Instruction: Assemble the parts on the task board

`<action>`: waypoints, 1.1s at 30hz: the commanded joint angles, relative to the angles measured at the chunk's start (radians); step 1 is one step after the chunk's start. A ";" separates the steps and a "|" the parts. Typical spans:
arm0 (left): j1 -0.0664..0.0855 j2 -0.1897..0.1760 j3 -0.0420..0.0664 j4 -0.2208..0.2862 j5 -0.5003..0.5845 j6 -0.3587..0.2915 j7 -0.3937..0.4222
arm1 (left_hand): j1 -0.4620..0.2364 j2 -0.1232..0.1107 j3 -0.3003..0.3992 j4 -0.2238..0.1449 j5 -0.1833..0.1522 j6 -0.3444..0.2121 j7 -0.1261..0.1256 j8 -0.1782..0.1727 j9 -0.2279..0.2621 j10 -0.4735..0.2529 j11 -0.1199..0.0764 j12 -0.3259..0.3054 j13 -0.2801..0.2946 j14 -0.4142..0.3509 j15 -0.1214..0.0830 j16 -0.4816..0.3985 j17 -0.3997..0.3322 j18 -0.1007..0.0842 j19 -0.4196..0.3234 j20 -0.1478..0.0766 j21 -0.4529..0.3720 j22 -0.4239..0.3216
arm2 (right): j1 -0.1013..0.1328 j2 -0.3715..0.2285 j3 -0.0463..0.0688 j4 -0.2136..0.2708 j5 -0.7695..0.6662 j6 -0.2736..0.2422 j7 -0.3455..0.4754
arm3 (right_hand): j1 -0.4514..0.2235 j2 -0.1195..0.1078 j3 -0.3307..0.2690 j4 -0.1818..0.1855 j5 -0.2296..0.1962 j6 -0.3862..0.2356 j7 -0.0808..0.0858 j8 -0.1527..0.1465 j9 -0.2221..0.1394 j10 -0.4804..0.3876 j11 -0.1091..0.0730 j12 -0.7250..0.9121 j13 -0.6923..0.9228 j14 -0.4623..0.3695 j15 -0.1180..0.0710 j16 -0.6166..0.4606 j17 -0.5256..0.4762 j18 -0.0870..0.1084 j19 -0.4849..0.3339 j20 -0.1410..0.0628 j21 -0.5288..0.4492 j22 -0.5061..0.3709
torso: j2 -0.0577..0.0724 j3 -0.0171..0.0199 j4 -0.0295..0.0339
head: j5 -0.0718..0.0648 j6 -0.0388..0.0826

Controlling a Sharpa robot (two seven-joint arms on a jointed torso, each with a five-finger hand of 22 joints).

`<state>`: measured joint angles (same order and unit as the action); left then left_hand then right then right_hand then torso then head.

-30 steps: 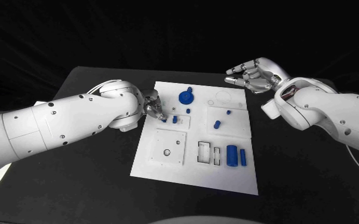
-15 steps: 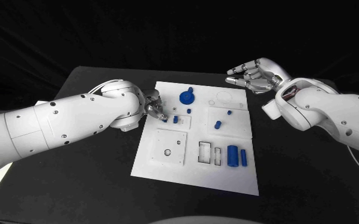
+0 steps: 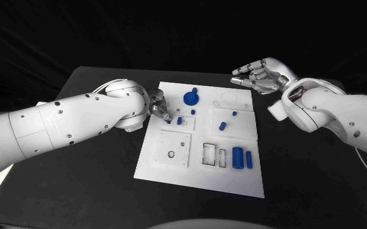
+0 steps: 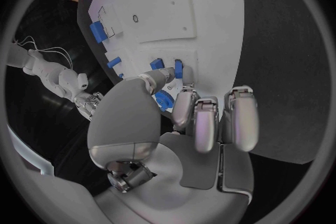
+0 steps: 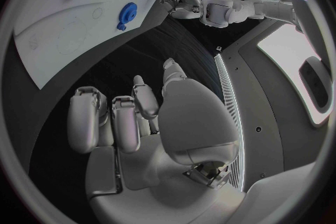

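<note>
The white task board (image 3: 200,170) lies in the middle of the black table (image 3: 92,149), its long side running from near to far. The left hand (image 3: 158,108) is at the board's left edge, its fingertips (image 4: 162,75) above the board by 2 small blue pegs (image 3: 180,121); whether they pinch a peg I cannot tell. Just beyond it, at the far end, lies a round blue disc (image 3: 190,99). A small blue piece (image 3: 221,127) sits near the middle of the board. At the near right lies a blue cylinder (image 3: 238,158) with a narrower blue bar (image 3: 248,159) just to its right. The right hand (image 3: 261,76) hangs above the table past the board's far right corner, its fingers curled inward and holding nothing.
</note>
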<state>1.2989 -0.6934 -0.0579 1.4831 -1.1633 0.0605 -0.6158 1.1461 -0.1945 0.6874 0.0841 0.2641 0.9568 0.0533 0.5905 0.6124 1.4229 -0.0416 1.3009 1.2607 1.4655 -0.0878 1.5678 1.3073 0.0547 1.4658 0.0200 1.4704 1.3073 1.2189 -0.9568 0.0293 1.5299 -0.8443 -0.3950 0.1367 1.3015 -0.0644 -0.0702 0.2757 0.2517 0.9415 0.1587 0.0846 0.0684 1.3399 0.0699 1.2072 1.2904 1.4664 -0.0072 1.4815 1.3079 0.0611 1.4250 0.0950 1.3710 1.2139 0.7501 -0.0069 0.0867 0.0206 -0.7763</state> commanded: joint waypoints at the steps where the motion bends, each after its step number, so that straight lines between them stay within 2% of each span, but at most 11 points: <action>1: -0.005 0.010 -0.005 -0.001 0.019 0.039 -0.001 | -0.015 0.004 0.001 -0.012 0.003 0.036 -0.032 0.001 -0.005 0.005 -0.004 0.004 0.003 0.105 -0.008 0.003 0.263 -0.021 0.048 -0.007 0.006 0.119 | -0.001 0.000 0.000 0.001 -0.003 0.010 0.002 | 0.000 0.007 -0.006 0.000 0.004 0.005 -0.004 0.007 0.001 -0.004 -0.002 -0.003 -0.001 0.073 -0.003 -0.007 0.134 0.013 -0.001 -0.004 -0.004 -0.001 | 0.000 0.0003 -0.0003 | -0.002 -0.002; 5: -0.005 0.012 -0.005 -0.004 0.020 0.043 -0.004 | -0.052 0.016 -0.023 0.020 0.004 0.044 -0.033 -0.003 -0.012 0.006 -0.005 0.007 0.009 0.105 -0.010 0.003 0.263 -0.019 0.046 -0.008 0.002 0.114 | -0.001 -0.001 0.000 0.003 -0.003 0.009 0.006 | 0.001 0.009 -0.009 0.000 0.006 0.006 -0.004 0.007 0.002 -0.004 -0.002 -0.003 -0.002 0.072 -0.004 -0.008 0.133 0.013 -0.002 -0.004 -0.005 -0.002 | 0.000 0.0004 0.0002 | -0.003 -0.002; 9: -0.005 0.014 -0.005 -0.010 0.021 0.043 -0.007 | -0.078 0.014 -0.041 0.038 0.005 0.052 -0.035 -0.006 -0.017 0.009 -0.007 0.014 0.017 0.105 -0.012 0.003 0.263 -0.019 0.047 -0.010 0.002 0.114 | -0.001 -0.002 0.000 0.004 -0.002 0.008 0.008 | 0.001 0.009 -0.009 0.000 0.006 0.006 -0.004 0.008 0.002 -0.005 -0.002 -0.003 -0.002 0.072 -0.004 -0.008 0.133 0.013 -0.002 -0.004 -0.005 -0.003 | 0.000 0.0008 0.0005 | -0.005 -0.002; 19: -0.005 0.016 -0.005 -0.013 0.016 0.052 -0.010 | -0.092 0.006 -0.058 0.046 0.005 0.062 -0.039 -0.006 -0.021 0.016 -0.010 0.027 0.032 0.105 -0.014 0.003 0.263 -0.020 0.048 -0.011 0.004 0.118 | -0.001 -0.004 0.000 0.005 -0.001 0.007 0.009 | 0.001 0.009 -0.009 0.000 0.006 0.006 -0.004 0.008 0.002 -0.005 -0.002 -0.003 -0.002 0.072 -0.004 -0.008 0.133 0.013 -0.002 -0.004 -0.005 -0.003 | 0.000 0.0003 0.0007 | -0.006 -0.005; 23: -0.005 0.016 -0.005 -0.013 0.011 0.057 -0.011 | -0.087 0.002 -0.062 0.041 0.006 0.067 -0.043 -0.006 -0.023 0.020 -0.013 0.032 0.038 0.105 -0.015 0.003 0.263 -0.020 0.049 -0.012 0.005 0.120 | -0.001 -0.004 0.000 0.005 -0.001 0.007 0.010 | 0.001 0.009 -0.009 0.000 0.006 0.006 -0.004 0.008 0.002 -0.005 -0.002 -0.003 -0.002 0.072 -0.004 -0.008 0.133 0.013 -0.002 -0.004 -0.005 -0.003 | -0.001 -0.0005 0.0018 | -0.007 -0.006; 28: -0.005 0.016 -0.005 -0.013 0.005 0.063 -0.012 | -0.053 0.008 -0.049 0.014 0.009 0.067 -0.047 -0.009 -0.029 0.020 -0.017 0.032 0.040 0.105 -0.019 0.003 0.263 -0.020 0.049 -0.016 0.004 0.120 | -0.001 -0.003 0.000 0.004 -0.001 0.007 0.010 | 0.001 0.009 -0.009 0.000 0.006 0.006 -0.004 0.008 0.002 -0.005 -0.002 -0.003 -0.002 0.072 -0.004 -0.008 0.133 0.013 -0.002 -0.004 -0.005 -0.003 | -0.001 -0.0008 0.0018 | -0.006 -0.007; 33: -0.005 0.015 -0.005 -0.013 -0.005 0.066 -0.013 | -0.021 -0.002 -0.038 -0.019 0.021 0.065 -0.047 -0.012 -0.032 0.021 -0.018 0.032 0.043 0.105 -0.020 0.003 0.263 -0.020 0.049 -0.017 0.004 0.120 | -0.001 -0.003 0.000 0.003 0.000 0.007 0.011 | 0.003 0.012 -0.010 -0.001 0.008 0.005 -0.004 0.007 0.001 -0.006 -0.002 -0.005 -0.004 0.072 -0.004 -0.010 0.131 0.013 -0.002 -0.004 -0.005 -0.003 | -0.001 -0.0012 0.0015 | -0.006 -0.008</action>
<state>1.3000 -0.6821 -0.0579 1.4657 -1.1657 0.0815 -0.6290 1.1074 -0.2009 0.6401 0.0775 0.2780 1.0177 0.0111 0.5829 0.5788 1.4397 -0.0585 1.3303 1.3027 1.4655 -0.1021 1.5678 1.3078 0.0548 1.4667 0.0120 1.4703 1.3073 1.2189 -0.9600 0.0293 1.5321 -0.8433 -0.3952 0.1391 1.3056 -0.0604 -0.0729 0.2730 0.2577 0.9415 0.1587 0.0885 0.0682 1.3399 0.0699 1.2071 1.2877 1.4664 -0.0072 1.4775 1.3076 0.0612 1.4250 0.0950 1.3710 1.2123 0.7494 -0.0078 0.0883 0.0135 -0.7843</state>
